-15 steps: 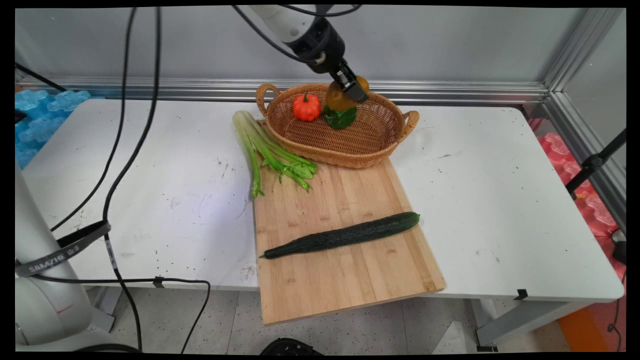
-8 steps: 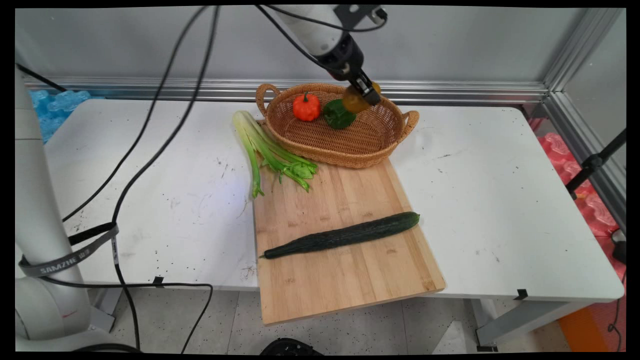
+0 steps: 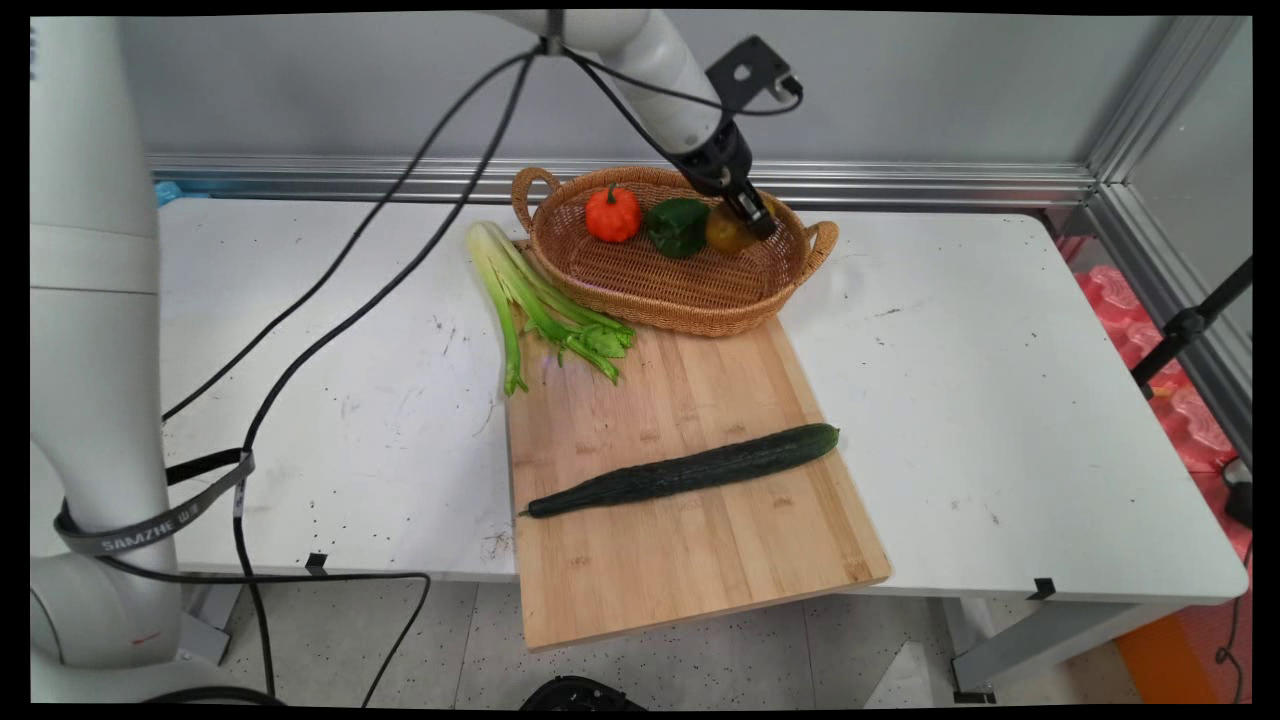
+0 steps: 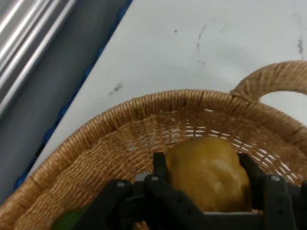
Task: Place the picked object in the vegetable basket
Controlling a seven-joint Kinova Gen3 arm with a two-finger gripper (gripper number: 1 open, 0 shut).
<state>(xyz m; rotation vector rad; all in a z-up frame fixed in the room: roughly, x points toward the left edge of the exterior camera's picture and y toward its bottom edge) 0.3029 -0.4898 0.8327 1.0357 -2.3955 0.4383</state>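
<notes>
The black claw (image 4: 206, 191) grips a lumpy yellow-brown fruit (image 4: 208, 172) inside the woven wicker basket (image 4: 96, 158), upper centre of the frame.

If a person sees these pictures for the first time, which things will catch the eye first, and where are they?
First, the black two-finger pincer shut on a yellow-brown lumpy vegetable, low inside the oval woven wicker basket at the table's far side. Beside it in the basket lie a small orange pumpkin and a dark green pepper. Nearer, a long dark green cucumber lies across the pale wooden cutting board.
</notes>
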